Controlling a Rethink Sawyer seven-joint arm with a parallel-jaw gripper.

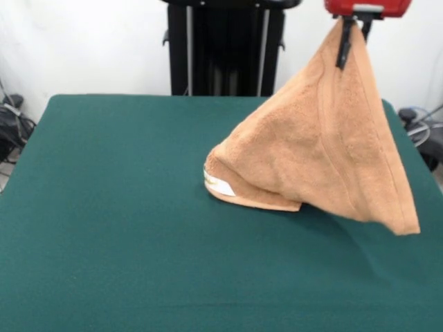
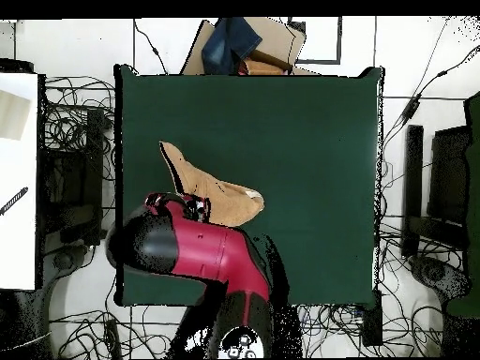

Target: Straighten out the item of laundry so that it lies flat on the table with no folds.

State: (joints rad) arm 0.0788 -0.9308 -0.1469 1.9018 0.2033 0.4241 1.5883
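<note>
The orange-tan towel [image 1: 318, 152] hangs like a tent from my gripper [image 1: 351, 28] at the top right of the front view. The gripper is shut on the towel's top corner, high above the dark green table [image 1: 124, 228]. The towel's lower left part rests on the table, with a white-yellow tag [image 1: 220, 184] at its edge. Its right corner hangs free near the table's right side. In the overhead view the red arm [image 2: 202, 248] covers the gripper, and the towel [image 2: 211, 192] shows beside it on the table [image 2: 309, 141].
The black pedestal [image 1: 225, 48] stands behind the table's far edge. Cables and equipment [image 2: 70, 178] lie on the floor around the table. A cardboard box with blue cloth [image 2: 246, 47] sits beyond the edge opposite the robot.
</note>
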